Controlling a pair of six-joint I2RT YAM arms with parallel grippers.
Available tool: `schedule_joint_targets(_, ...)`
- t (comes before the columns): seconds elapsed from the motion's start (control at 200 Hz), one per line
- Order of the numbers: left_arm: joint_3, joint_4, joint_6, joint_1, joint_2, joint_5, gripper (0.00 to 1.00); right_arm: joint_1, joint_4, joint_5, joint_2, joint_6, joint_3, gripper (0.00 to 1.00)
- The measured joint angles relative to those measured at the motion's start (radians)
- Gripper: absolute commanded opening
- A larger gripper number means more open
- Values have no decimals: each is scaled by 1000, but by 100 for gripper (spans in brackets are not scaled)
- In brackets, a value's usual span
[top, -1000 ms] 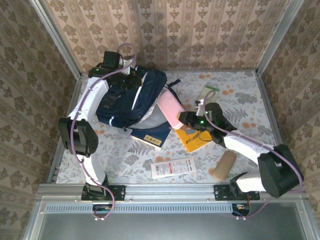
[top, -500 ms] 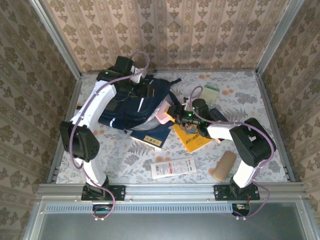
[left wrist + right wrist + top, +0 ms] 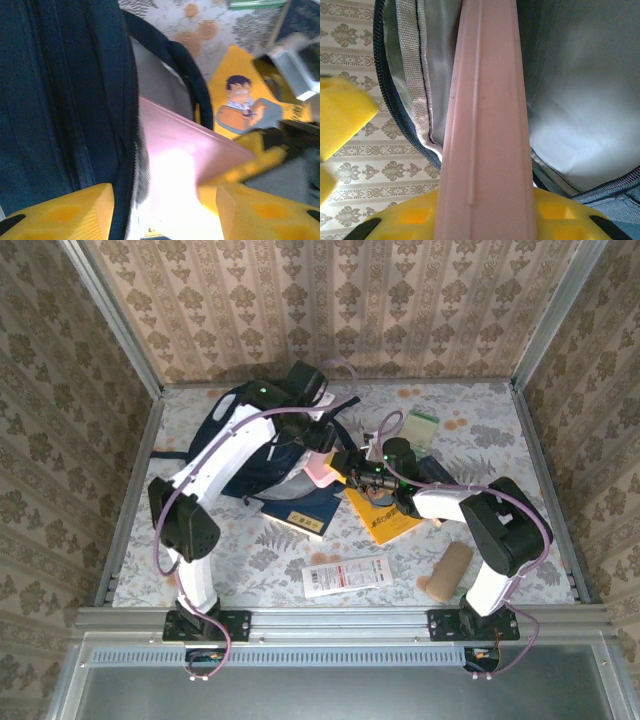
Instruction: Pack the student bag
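Along the bench's [image 3: 250, 560] near edge lay a white packet [image 3: 345, 575] and, toward the right, a tan cylinder [image 3: 447, 571]. Mid-bench, I saw a navy booklet [image 3: 300, 512] beside a yellow book [image 3: 385, 518]. Just beyond, my right jaws were clenched on a pink flat case [image 3: 487, 115], its far end inside the open mouth of the student bag [image 3: 60, 100]. The bag lay toward the far left corner. My left jaws hung released over its mouth, yellow fingers [image 3: 60, 210] apart.

Left gripper [image 3: 162, 210] jaws apart — right gripper [image 3: 487, 212] clamping pink case [image 3: 487, 100]
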State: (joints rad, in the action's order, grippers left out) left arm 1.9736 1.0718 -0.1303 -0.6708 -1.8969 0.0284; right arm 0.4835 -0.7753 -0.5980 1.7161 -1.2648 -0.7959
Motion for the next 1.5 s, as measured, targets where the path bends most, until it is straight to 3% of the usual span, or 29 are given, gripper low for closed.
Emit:
schedule_joint_targets(0.295,66,1,27,-5,-87,-127,50,6,0,-2,-22,0,0,23)
schedule_joint_targets(0.4,108,0,34,-5,-124,-135,36,6,0,-2,-22,0,0,23)
schedule_joint_targets(0.59,127,11,51,-2,-158,-172,0,5,15,-1,-22,0,1,23)
schedule_joint_targets(0.885,130,28,77,-9,-139,-280,0,14,47,0,-23,39,-7,25)
schedule_joint_targets(1.25,64,34,163,-3,140,-491,0,90,440,154,-14,243,-194,23)
schedule_joint_targets(1.5,-10,19,195,23,272,-502,0,117,598,214,47,307,-287,22)
